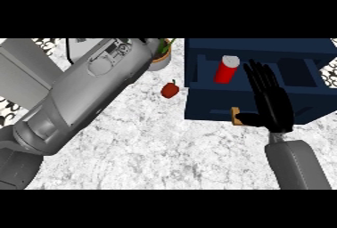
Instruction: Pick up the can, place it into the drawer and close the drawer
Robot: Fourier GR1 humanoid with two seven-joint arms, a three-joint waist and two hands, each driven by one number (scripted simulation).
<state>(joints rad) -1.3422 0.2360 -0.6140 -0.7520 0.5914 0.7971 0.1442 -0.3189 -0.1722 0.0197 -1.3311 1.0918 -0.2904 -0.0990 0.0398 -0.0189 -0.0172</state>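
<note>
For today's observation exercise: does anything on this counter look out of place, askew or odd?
Nothing is spilled or broken. The can stands upright inside the open drawer. A small red fruit sits alone on the counter left of the drawer. The right hand is open over the drawer's front.

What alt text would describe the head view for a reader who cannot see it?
A red can stands inside an open dark blue drawer, with the robot's open right hand at the drawer's front by its wooden handle. The left forearm crosses the marble counter; a red apple lies beside the drawer.
</note>
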